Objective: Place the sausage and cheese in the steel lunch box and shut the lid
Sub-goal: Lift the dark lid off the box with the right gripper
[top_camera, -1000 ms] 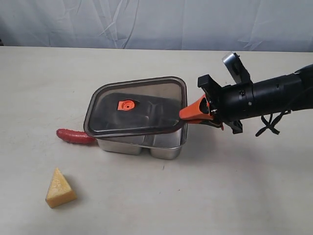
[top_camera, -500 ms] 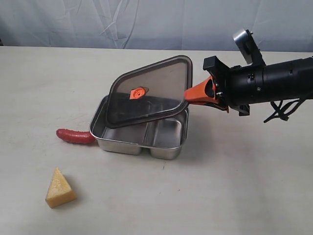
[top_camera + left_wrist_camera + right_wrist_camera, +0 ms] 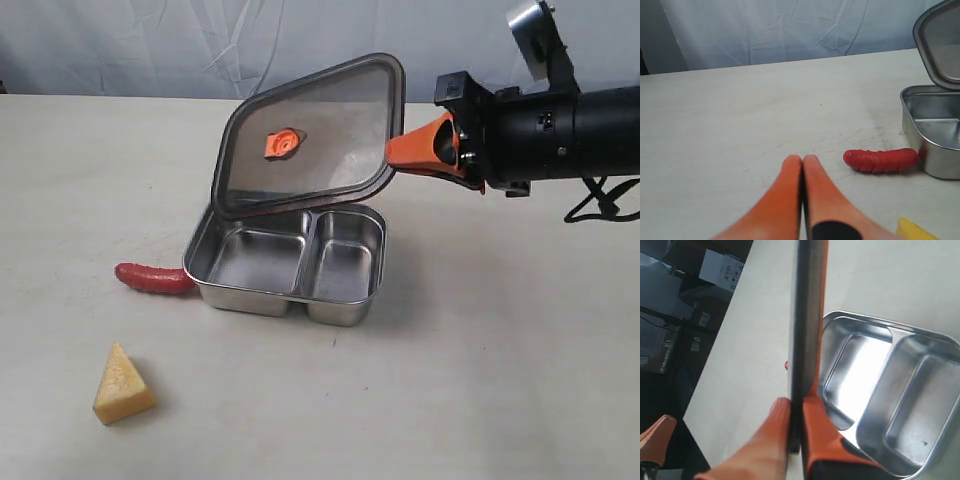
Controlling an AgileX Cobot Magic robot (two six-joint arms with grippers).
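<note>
The lid (image 3: 310, 135) is pinched at its edge by the right claw (image 3: 398, 156) and held tilted over the empty steel lunch box (image 3: 250, 297); with so slim a grip it could be dropped. The left claw (image 3: 802, 161) is closed on nothing near the sausage (image 3: 155, 278), which lies just beside the box; the cheese (image 3: 122, 385) lies apart on the desk (image 3: 480, 380).

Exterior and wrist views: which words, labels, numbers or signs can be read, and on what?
White carton, background of the right wrist view: red mark and small print, too blurred to read.
On the lid, steel lunch box, sausage, cheese: no writing visible.
</note>
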